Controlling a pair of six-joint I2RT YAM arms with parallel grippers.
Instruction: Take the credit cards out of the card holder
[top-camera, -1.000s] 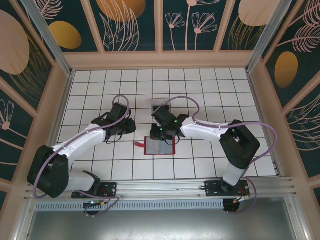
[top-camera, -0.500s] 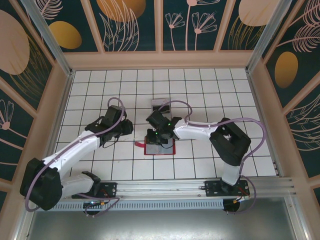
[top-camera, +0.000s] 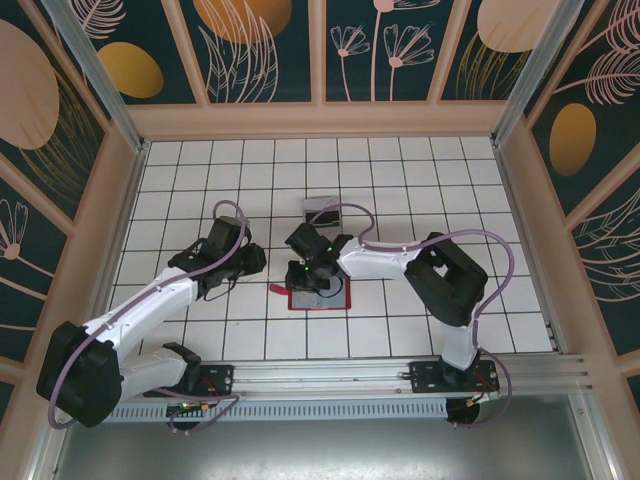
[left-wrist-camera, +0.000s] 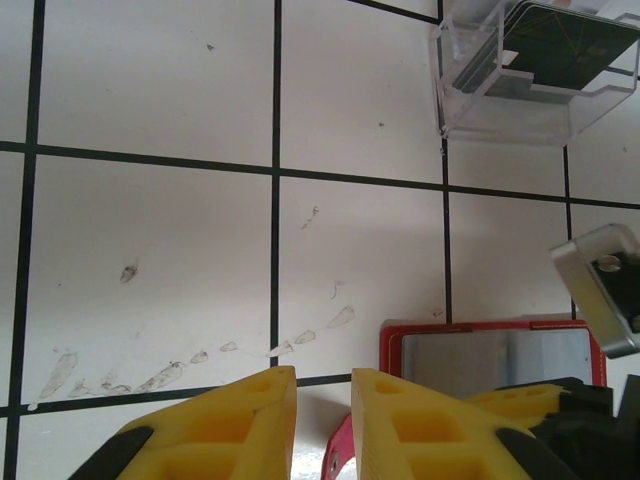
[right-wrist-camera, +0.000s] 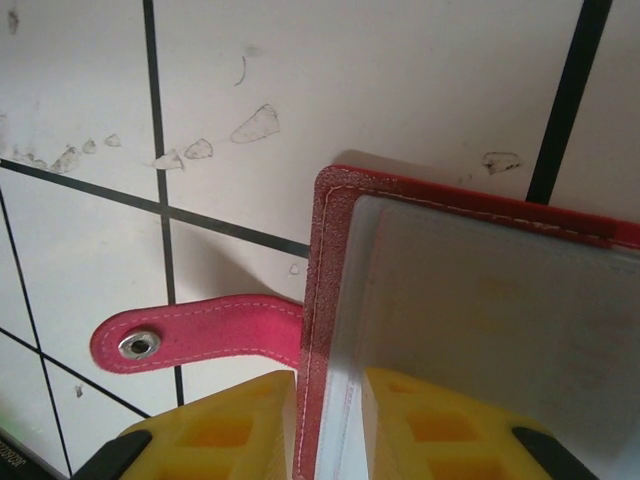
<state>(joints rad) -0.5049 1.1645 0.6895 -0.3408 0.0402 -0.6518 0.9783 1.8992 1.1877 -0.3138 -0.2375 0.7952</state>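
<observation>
Right gripper reaches left mid-frame, narrow jaws straddling an edge of the red folding wallet, grip unclear. It's crept left since earlier. Left gripper is narrow and empty.

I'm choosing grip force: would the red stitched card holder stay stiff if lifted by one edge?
Probably floppy: the red stitched card holder has a thin snap tab lying limp on the white tiled table. Being flat, it would likely slide, not tip, if pushed.
</observation>
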